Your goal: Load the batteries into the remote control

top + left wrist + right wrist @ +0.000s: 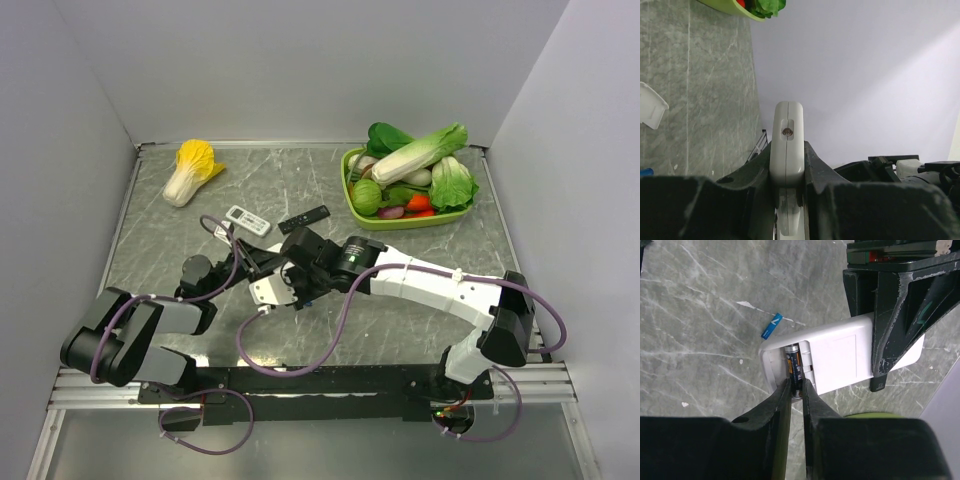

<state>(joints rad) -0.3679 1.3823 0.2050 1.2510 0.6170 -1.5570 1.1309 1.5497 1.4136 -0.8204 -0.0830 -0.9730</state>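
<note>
The remote control (840, 357) is held off the table with its plain white back facing my right wrist camera and its battery bay open. My left gripper (787, 167) is shut on the remote's (787, 135) front and back faces; one of its fingers (887, 340) lies across the back. A dark battery (794, 367) with orange print sits in the bay. My right gripper (796, 386) is shut on its lower end. A blue battery (772, 326) lies loose on the table just beyond the remote. From above, both grippers (300, 290) meet at the remote (268, 290).
A smaller white remote (247, 220) and a slim black remote (303, 218) lie behind the arms. A green bowl (352, 205) of toy vegetables stands at the back right, a yellow cabbage (190, 170) at the back left. A white plastic piece (650, 107) lies on the table.
</note>
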